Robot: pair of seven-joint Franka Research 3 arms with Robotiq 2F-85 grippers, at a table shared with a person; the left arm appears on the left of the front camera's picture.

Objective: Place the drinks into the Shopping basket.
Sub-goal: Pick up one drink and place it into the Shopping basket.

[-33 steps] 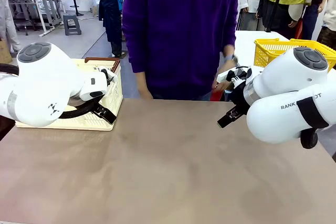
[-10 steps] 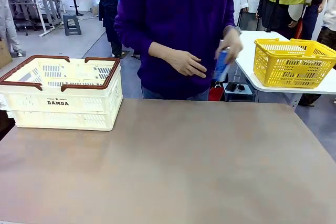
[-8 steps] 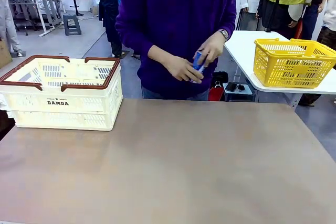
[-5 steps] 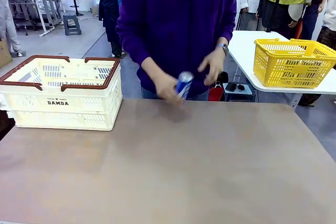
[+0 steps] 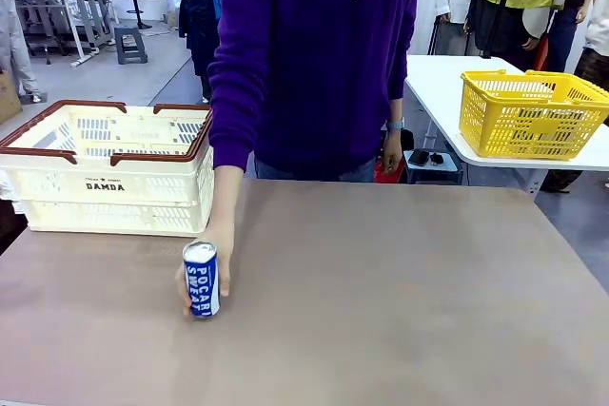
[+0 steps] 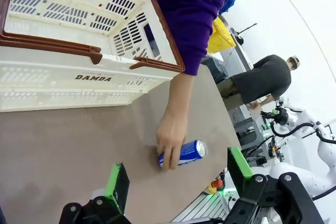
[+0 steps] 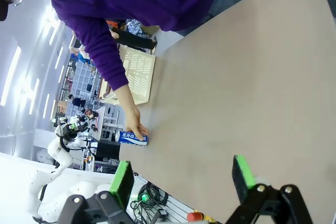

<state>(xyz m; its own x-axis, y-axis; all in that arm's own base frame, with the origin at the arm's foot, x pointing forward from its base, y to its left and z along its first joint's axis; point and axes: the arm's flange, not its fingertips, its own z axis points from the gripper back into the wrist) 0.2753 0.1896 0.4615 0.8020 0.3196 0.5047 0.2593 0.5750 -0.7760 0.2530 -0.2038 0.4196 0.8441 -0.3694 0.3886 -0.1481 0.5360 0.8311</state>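
A blue drink can (image 5: 201,279) marked "SWEAT" stands upright on the brown table, near its front left. The person's hand (image 5: 217,252) is wrapped around it. The same can (image 6: 183,153) shows past my left gripper (image 6: 178,179), whose green-padded fingers (image 6: 116,178) stand wide apart with nothing between them. My right gripper (image 7: 182,177) is open too, high above the table, with the can (image 7: 133,138) small and far off. The cream Shopping basket (image 5: 114,183) with brown rim and "DAMDA" lettering (image 6: 92,77) sits at the table's far left, apart from the can.
A yellow mesh basket (image 5: 529,111) rests on a white side table (image 5: 447,90) at the back right. The person in a purple top (image 5: 314,54) leans over the far edge. Other people stand behind.
Both arms have pulled back out of the front view. The person passed the blue can from one hand to the other, reached forward and brought it down onto the table near the front left.
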